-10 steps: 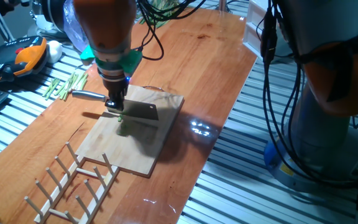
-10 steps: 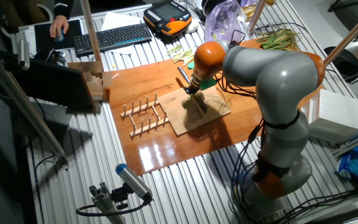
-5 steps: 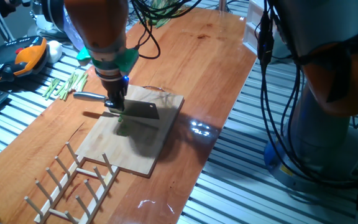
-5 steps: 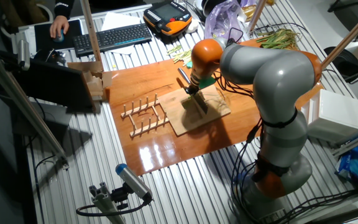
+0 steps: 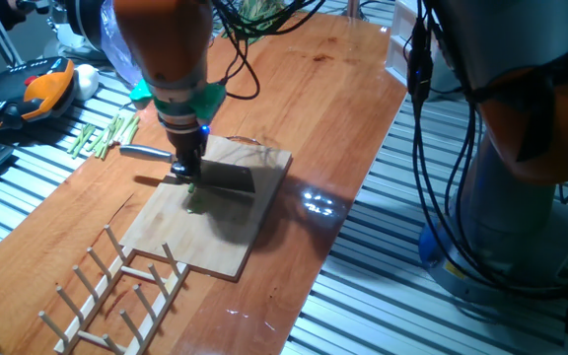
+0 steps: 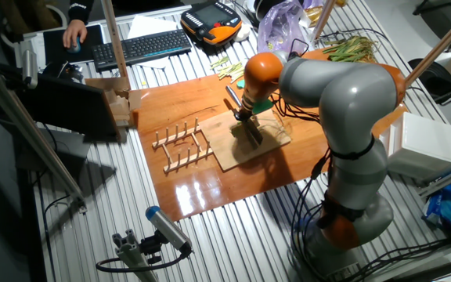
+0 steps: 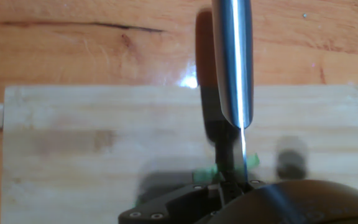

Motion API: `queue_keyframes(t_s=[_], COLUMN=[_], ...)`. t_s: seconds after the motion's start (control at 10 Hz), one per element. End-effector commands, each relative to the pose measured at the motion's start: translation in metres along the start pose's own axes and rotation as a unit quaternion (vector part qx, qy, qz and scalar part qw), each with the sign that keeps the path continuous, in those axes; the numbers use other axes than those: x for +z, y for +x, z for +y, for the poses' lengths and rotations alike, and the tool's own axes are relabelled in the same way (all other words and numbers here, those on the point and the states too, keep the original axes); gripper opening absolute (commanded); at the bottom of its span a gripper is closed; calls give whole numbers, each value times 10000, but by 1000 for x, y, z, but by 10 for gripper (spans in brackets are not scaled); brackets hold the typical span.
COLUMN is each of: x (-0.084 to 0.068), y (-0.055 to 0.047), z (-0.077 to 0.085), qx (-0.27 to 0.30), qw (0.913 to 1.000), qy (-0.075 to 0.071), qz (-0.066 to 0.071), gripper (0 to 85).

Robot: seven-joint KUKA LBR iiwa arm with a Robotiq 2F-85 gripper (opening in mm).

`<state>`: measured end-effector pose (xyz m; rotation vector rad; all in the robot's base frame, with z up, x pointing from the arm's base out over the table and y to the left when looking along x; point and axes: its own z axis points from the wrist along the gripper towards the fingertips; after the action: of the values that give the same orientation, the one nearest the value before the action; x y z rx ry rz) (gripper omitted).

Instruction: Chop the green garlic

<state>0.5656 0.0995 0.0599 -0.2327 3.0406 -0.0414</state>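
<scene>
Green garlic (image 7: 211,173), thin bright sliver mostly hidden under my steel cleaver (image 5: 227,177), my pincer (image 5: 183,170) clamped on its blade next to the handle, pale wooden board (image 5: 254,222).

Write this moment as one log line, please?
gripper: shut on cleaver | blade over green garlic | on cutting board | step: chopping

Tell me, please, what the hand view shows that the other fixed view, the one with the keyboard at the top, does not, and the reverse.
Only the hand view shows the green garlic as small bright green bits either side of the knife's edge, on the cutting board.

Only the fixed view shows the whole wooden rack beside the board, the keyboard, the leafy stalks at the far corner, and the whole arm.

Both show the knife held by the tool over the board on the wooden table.
</scene>
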Motion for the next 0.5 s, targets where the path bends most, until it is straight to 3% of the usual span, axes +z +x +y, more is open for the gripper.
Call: queue_keyframes(t_s=[0.0, 0.2, 0.4], x=[-3, -13, -20], y=[-5, -10, -8], z=[4, 4, 2], qx=[-10, -25, -51], qw=[10000, 10000, 10000], qy=[-4, -28, 9], qz=[13, 71, 77], gripper=[0, 0, 0])
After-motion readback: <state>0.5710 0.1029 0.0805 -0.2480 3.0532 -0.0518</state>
